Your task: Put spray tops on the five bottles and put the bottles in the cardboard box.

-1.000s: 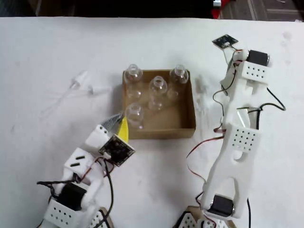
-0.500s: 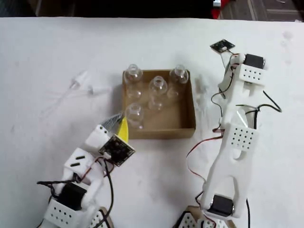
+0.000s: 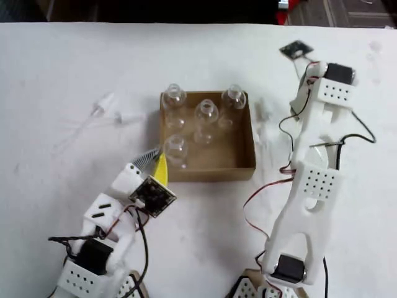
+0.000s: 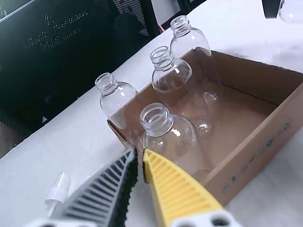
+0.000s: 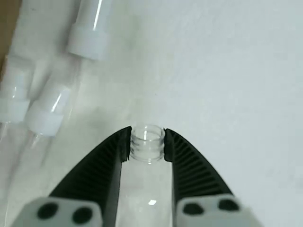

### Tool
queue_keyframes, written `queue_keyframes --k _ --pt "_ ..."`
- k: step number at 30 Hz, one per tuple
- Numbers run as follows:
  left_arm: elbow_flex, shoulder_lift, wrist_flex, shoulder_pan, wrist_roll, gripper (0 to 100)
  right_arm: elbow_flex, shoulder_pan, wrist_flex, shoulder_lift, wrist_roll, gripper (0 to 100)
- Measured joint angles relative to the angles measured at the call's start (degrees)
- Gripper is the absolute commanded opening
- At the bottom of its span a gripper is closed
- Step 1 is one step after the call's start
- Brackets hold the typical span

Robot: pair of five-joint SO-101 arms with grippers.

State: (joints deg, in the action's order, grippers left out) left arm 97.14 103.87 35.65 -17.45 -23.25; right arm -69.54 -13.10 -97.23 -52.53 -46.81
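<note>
The brown, open-topped cardboard box [image 3: 211,174] sits in the middle of the white tabletop [image 3: 62,62]. Four clear plastic bottles [image 3: 206,113] stand upright inside it, all with bare necks. Three are along the box's far side and one is by its near-left corner.

At that same corner is the left claw [image 4: 139,158], its grey and yellow fingers pressed together on nothing. The tips are just beside the nearest bottle [image 4: 161,130].

Off to the right of the box, the right claw [image 5: 147,139] has its black fingers clenched on the neck of a fifth clear bottle [image 5: 147,182], held over the tabletop. Three white spray tops [image 5: 90,33] lie close by, on what looks like the box's side of that claw. Two more white spray tops with thin tubes [image 3: 107,104] lie well left of the box.
</note>
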Motion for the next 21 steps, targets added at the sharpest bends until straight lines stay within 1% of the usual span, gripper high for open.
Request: queue_keyframes --k 6,9,15,18,21 --pt "0.0 0.0 0.0 0.0 -0.3 2 0.0 -0.1 -0.2 9.8 0.7 1.5" --pt "0.0 0.0 0.0 0.0 -0.3 2 0.0 -0.3 -0.2 14.2 6.4 1.5" --pt "0.0 0.0 0.0 0.0 -0.3 2 0.0 -0.7 -0.4 22.9 20.9 1.5" --pt "0.0 0.0 0.0 0.0 -0.3 2 0.0 -0.7 -0.5 27.4 24.0 1.5" --pt "0.0 0.0 0.0 0.0 -0.3 2 3.8 -0.6 -0.5 33.2 24.5 1.5"
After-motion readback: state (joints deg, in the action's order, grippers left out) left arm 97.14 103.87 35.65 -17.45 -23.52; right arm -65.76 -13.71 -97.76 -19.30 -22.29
